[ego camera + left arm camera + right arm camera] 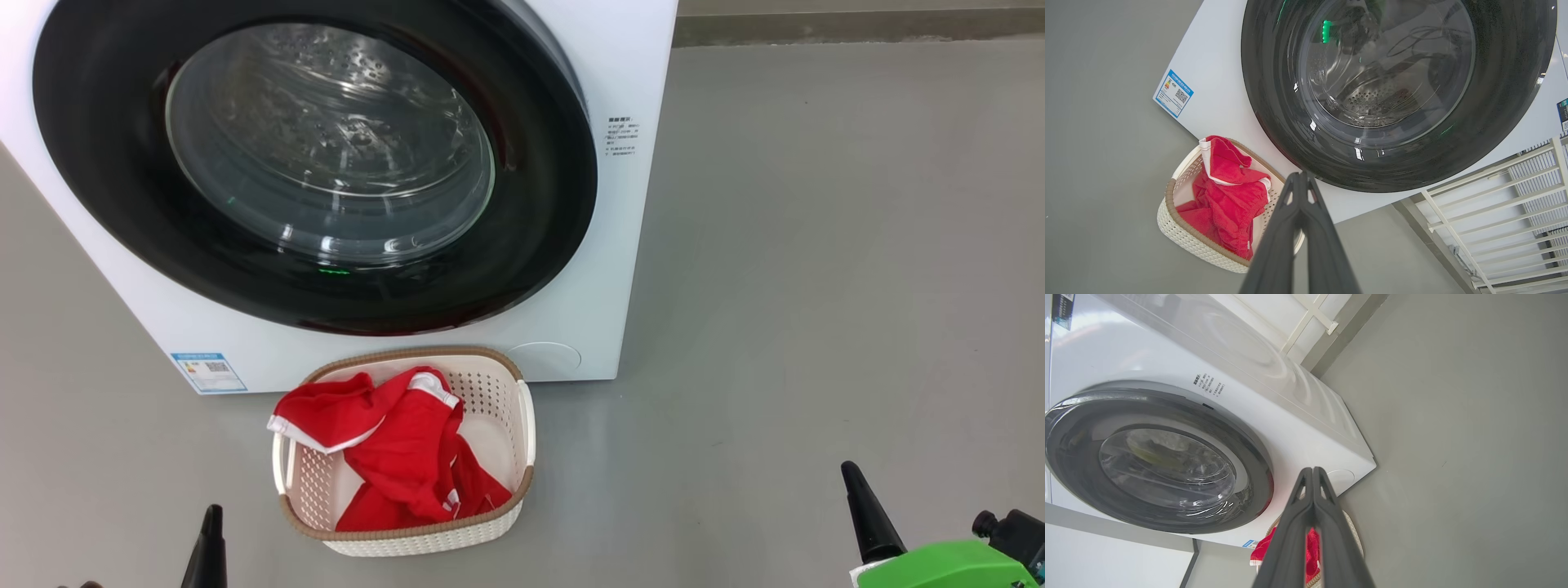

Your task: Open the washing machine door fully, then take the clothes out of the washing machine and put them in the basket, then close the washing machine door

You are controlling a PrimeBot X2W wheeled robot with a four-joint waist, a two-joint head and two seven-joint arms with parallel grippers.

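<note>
We are looking down at a big white front-loading washing machine [629, 286] standing on a grey floor [816, 286]. Its round washing machine door [539, 204], glossy black around a bulging glass window, is lying flat against the machine's front and is looking closed; no red is showing through the glass. Whether the latch is engaged we cannot tell, and that is the main risk we are judging: an unlatched door could drift open. Just in front of the machine, below the door, the cream perforated basket [526, 425] is sitting on the floor, holding the red clothes [400, 457]. One white-trimmed fold is hanging over the basket's left rim, so a knock could pull it out onto the floor. Our left gripper [1301, 177] is pinched closed on nothing, fingertips meeting, hovering near the basket's left side; our right gripper [1312, 471] is likewise clenched and empty, well off to the right. A careless sweep of either arm, or a roll forward, is risking a nudge to the light basket.
</note>
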